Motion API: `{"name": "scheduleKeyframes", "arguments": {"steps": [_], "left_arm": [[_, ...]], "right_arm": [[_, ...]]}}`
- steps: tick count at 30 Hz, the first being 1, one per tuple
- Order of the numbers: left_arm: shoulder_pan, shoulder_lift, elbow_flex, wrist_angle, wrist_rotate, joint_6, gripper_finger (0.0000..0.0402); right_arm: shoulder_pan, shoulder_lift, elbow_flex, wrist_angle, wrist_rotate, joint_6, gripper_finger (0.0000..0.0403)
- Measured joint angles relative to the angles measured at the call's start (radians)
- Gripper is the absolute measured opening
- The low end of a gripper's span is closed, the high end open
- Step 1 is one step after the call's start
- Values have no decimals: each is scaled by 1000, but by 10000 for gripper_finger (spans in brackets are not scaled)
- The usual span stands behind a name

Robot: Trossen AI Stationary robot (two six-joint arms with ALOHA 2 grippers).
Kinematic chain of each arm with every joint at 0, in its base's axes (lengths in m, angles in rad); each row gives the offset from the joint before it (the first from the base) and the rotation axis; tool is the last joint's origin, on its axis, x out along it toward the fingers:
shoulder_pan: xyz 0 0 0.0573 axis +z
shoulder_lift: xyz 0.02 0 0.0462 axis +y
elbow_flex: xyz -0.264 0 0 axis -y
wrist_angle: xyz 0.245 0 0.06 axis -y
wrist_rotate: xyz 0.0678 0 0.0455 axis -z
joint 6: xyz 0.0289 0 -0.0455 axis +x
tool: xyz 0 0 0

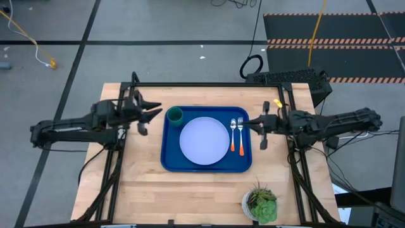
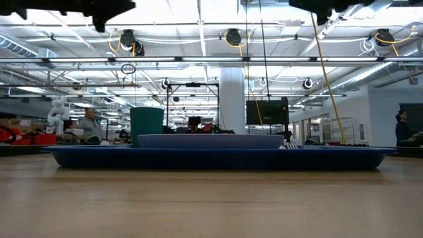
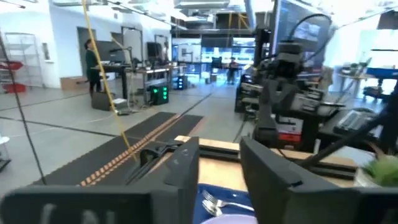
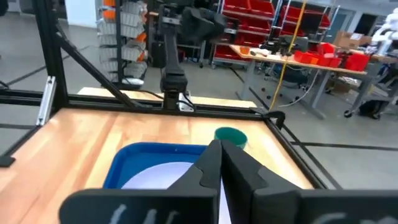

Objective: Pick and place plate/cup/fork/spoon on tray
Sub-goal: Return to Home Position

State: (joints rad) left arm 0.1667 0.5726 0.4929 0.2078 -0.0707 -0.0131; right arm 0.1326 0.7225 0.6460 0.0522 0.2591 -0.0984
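Evidently plate (image 1: 204, 140) and cup (image 1: 174, 115) sit on the tray (image 1: 169, 142), so we hold our left pincer (image 1: 156, 113) open, right pincer (image 1: 249, 122) closed, both empty beside it.

left arm (image 1: 69, 126): black, segmented | right arm (image 1: 335, 121): black | fingers (image 3: 273, 177): dark, flat, angular

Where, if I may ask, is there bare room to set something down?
The wooden table is bare between the blue rectangular plastic tray and its near edge, left of the white-potted plant. The tray is crowded: pale round plate, dark green cup, orange-handled fork and spoon. Left gripper and right gripper flank it.
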Motion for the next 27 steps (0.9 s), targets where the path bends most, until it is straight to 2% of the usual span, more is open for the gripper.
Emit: {"name": "scheduleKeyframes", "arguments": {"steps": [6,16,18,21,24,27], "left_arm": [[-25,-101,-8,-177,37,-5,14],[-71,-149,-15,-353,24,-33,5],[-86,-153,-52,-324,20,-67,4],[-116,-172,-171,-225,11,-104,3],[-125,-209,-276,-99,-50,-81,2],[-120,-262,-299,-78,-63,-56,2]], "right_arm": [[0,-197,-107,2,54,-2,1],[0,-446,-243,-111,51,61,0],[0,-474,-262,-116,41,80,0],[0,-500,-293,-148,-3,112,0],[0,-519,-303,-147,-1,113,0],[0,-529,-303,-170,-6,140,0]]}}
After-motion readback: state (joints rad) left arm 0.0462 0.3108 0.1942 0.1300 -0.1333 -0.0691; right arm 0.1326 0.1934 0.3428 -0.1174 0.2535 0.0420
